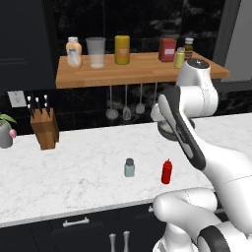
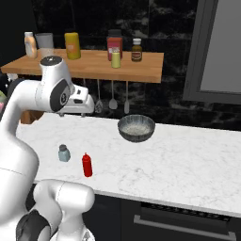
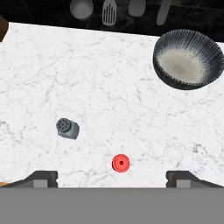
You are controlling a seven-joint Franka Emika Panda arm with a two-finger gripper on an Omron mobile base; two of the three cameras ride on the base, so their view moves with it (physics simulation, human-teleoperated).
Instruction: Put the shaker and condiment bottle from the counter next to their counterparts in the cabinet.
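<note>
The shaker (image 1: 129, 168) (image 2: 64, 153) (image 3: 68, 128), pale grey-blue with a dark cap, stands on the white marble counter (image 1: 74, 162). Just to its right stands the red condiment bottle (image 1: 167, 172) (image 2: 86, 165) (image 3: 120, 163). My gripper (image 3: 113, 177) hangs high above them, pointing down, open, with nothing in it; the red bottle lies just ahead of the gap between the tips. On the wooden cabinet shelf (image 1: 133, 74) (image 2: 94, 66) stand the counterparts: the peach bottle (image 1: 74, 52) (image 2: 30, 45) at the left end and the yellow-green shaker (image 1: 179, 58) (image 2: 116, 59) toward the right.
A dark bowl (image 2: 136, 128) (image 3: 188, 59) sits on the counter to the right of the hand. A knife block (image 1: 44, 128) stands at the left. The shelf also holds a glass (image 1: 96, 52), a yellow jar (image 1: 122, 49), a red container (image 1: 167, 49) and a brown jar (image 2: 136, 50). Utensils (image 1: 126, 110) hang below it.
</note>
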